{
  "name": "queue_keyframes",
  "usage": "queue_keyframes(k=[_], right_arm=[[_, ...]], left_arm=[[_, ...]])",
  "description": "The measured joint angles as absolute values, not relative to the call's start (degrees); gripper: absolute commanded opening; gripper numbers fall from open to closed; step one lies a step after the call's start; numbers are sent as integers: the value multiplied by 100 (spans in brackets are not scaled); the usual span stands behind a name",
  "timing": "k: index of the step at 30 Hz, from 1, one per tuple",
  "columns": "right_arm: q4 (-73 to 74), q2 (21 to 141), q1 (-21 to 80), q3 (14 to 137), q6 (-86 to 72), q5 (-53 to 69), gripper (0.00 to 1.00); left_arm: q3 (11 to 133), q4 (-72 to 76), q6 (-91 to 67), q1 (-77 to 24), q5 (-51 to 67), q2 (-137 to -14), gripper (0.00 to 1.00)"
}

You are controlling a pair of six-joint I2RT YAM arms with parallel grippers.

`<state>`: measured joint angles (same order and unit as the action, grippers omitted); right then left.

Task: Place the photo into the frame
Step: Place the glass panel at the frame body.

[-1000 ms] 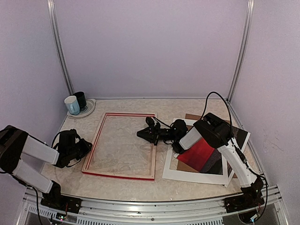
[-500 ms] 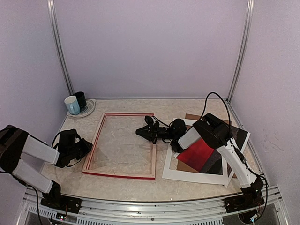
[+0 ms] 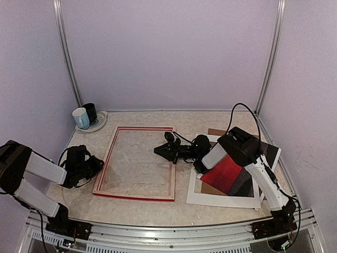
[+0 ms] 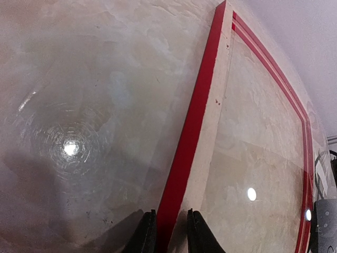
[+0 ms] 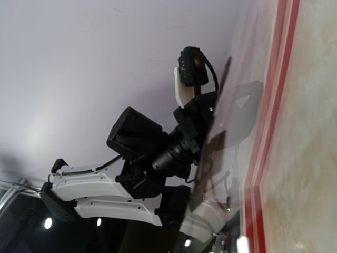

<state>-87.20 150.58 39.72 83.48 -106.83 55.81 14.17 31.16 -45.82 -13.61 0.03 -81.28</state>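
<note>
**Top view.** The frame (image 3: 134,197) is lying flat on the worktop (image 3: 147,118), left of centre. The photo (image 3: 225,174) is lying outside the frame, to its right, under a white mat (image 3: 218,199) that is overlapping its edges. Compared with one second earlier, the mat's near left corner is sitting slightly farther right, so the gap to the frame is a little wider. The frame and the left arm are keeping their places, and the right arm is ending almost where it began. The right fingers (image 3: 160,151) are reaching over the frame's right rail and are drawn together. Only this view is showing the photo and the mat.

**Left wrist view.** This view is showing what the top view is too coarse to give. The left fingers (image 4: 147,234) are straddling the frame's left rail, one on each side of its red strip, and are clamping it. Lamp reflections are glinting on the glossy worktop beside the rail and inside the frame.

**Right wrist view.** Here a clear sheet (image 5: 226,137) is standing tilted above the frame's red rail, with the left arm (image 5: 105,182) beyond it against the wall. The right fingers themselves are not clearly showing in this view. Whether they are pinching the sheet cannot be told.
</note>
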Motion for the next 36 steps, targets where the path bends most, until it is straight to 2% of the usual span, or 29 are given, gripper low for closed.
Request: queue_keyframes(k=[17,34,36], right_arm=[[-8744,14980,3972,8180,-10648,5483,9],[-8849,15242,4038,8748,-11452,5457,9],[-8851,15235,4038,8709,-11452,5441,8]], left_arm=[[1420,3103,-4582,-1361,1,-8138,25],[1420,3098,-4582,-1361,1,-8149,28],[1420,3096,-4584,-1361,1,-8152,31]])
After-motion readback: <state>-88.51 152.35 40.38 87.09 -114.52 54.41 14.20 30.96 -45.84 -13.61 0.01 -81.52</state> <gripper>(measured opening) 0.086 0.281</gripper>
